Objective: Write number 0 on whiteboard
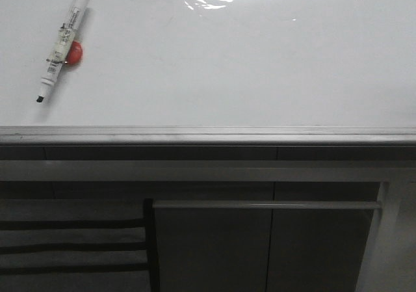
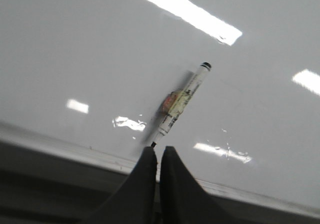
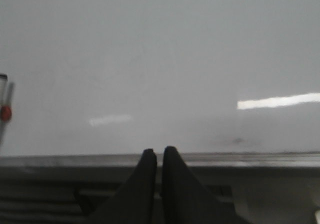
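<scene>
- The left gripper (image 2: 159, 153), two dark tapered fingers, has them pressed nearly together with only a thin slit between; nothing is held, and the tips sit near the board's near edge without visibly touching it.
- The right gripper (image 3: 159, 154), of the same dark build, is likewise closed to a narrow slit and empty, above the grey edge strip.
- Just beyond the left fingertips lies a white marker pen with a black cap end (image 2: 182, 102), its dark nib pointing toward the gripper, a small red round object (image 2: 170, 102) touching its side.
- The large glossy white whiteboard (image 1: 247, 64) carries no drawn loop in any view; its surface is blank apart from glare.
- The front view shows the marker lying at the board's left, and the dark cabinet panels (image 1: 214, 246) below the edge strip; neither gripper appears there.
- The right wrist view catches the marker only at its margin.
</scene>
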{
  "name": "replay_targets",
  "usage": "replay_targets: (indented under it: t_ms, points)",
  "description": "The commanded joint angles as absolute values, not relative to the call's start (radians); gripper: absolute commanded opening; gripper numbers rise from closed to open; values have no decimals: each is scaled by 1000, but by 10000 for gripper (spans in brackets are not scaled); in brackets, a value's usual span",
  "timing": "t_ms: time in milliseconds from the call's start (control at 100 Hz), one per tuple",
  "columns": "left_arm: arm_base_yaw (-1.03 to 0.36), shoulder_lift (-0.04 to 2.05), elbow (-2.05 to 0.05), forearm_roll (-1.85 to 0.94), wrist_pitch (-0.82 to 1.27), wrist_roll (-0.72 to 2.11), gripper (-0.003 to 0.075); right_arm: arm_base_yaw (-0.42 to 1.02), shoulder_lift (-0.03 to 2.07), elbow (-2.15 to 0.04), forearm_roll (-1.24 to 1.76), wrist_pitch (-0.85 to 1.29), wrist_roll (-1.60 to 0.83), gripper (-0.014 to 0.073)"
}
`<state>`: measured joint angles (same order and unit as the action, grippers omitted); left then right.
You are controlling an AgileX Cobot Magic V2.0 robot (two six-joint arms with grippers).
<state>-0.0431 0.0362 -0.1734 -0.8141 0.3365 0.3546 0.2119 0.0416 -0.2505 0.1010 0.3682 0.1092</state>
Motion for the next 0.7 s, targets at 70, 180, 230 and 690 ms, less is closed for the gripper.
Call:
replay_targets:
  t_ms: [70,180,230,690]
  points:
    - [-51,245,-389,-678,427,561,195,204,188,-397,80,402,6,248]
    - [-75,419,-483,-663,466,630,416,204,278,-453,80,402,0,374]
    - [-109,476,-503,-659,446,650,427,204,312,-469,80,400,-24,374]
    - [-393,888,-656,-170,266,252,365,255,378,-474,26,276,-98,371]
